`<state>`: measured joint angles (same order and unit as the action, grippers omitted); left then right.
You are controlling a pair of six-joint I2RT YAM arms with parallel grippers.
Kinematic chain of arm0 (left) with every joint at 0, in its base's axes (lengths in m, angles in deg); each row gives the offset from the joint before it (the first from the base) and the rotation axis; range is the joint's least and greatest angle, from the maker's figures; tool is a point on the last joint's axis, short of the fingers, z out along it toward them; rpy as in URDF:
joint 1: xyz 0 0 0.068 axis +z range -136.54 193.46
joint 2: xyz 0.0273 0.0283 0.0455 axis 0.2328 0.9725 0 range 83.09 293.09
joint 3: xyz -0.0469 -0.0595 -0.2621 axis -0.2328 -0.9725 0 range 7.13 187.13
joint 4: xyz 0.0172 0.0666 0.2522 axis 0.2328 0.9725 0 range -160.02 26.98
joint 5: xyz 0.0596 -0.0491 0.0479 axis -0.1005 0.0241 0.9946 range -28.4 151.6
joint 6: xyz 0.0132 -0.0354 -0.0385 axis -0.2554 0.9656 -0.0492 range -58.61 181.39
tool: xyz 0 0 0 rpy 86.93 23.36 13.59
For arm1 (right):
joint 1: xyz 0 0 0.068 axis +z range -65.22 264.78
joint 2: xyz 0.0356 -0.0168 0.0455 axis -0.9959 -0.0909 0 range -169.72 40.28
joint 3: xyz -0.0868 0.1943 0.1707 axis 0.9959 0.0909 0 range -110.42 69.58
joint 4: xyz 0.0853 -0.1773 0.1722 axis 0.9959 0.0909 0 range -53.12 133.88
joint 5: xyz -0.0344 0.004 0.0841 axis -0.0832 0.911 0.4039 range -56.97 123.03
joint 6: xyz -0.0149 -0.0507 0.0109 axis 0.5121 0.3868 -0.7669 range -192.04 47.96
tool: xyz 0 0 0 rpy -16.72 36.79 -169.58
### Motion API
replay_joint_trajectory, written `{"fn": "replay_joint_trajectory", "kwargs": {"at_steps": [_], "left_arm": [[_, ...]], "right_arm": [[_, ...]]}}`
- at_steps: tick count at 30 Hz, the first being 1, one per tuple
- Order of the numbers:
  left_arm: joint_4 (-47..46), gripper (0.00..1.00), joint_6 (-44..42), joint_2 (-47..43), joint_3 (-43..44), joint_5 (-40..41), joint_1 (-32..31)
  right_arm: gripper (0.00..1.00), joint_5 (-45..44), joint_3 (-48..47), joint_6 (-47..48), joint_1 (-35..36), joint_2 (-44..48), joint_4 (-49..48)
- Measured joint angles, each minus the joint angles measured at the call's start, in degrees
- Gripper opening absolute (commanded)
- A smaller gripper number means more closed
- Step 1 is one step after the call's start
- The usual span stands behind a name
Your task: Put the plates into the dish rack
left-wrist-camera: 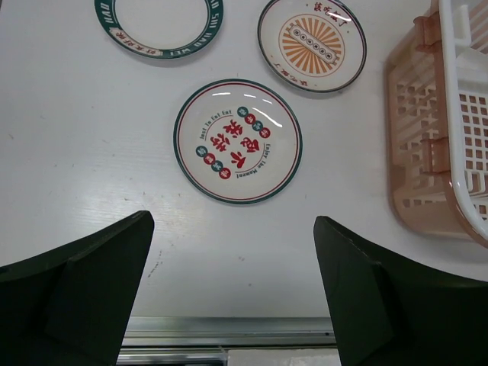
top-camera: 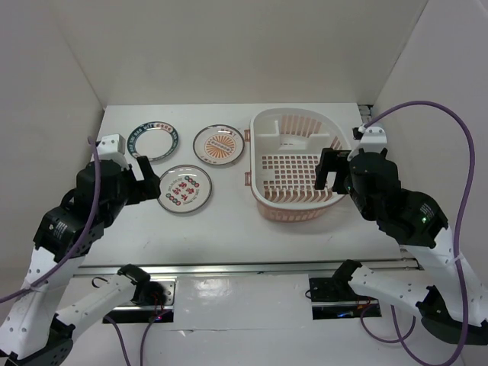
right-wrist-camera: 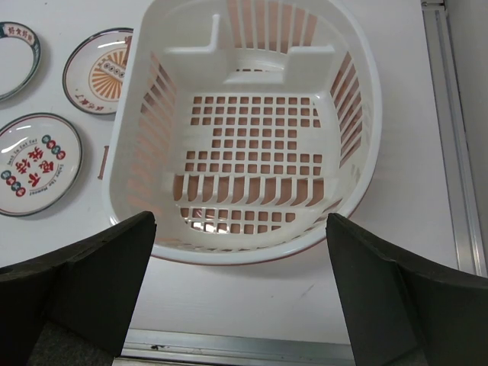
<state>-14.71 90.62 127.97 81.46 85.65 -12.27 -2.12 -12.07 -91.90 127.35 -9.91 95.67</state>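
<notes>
top external: 3 plates [top-camera: 219, 145] are laid flat left of the empty dish rack [top-camera: 297, 164]. left gripper [top-camera: 149, 181] and right gripper [top-camera: 329, 171] are spread wide, unladen. loading is judged unstarted; a plate rim must be pinched next.

three plates [top-camera: 185, 188] flat, left of pink rack [top-camera: 294, 211]

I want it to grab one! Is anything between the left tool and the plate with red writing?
No. Just bare white table lies between the left tool and the red-lettered plate; the left wrist view shows it.
</notes>
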Motion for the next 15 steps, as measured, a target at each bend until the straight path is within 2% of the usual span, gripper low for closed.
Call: {"fn": "replay_joint_trajectory", "kwargs": {"at_steps": [8,12,15], "left_arm": [[-0.90,1.00,1.20,-0.13,-0.61,-1.92,0.00],[-6.12,1.00,2.82,-0.28,-4.79,-5.53,0.35],[-11.28,1.00,5.11,3.52,-7.04,-10.91,2.49]], "right_arm": [[1.00,0.26,0.72,0.04,0.00,1.11,-0.26],[1.00,1.55,3.02,0.42,0.00,2.71,-2.27],[1.00,3.56,6.27,0.81,0.00,4.02,-5.77]]}}
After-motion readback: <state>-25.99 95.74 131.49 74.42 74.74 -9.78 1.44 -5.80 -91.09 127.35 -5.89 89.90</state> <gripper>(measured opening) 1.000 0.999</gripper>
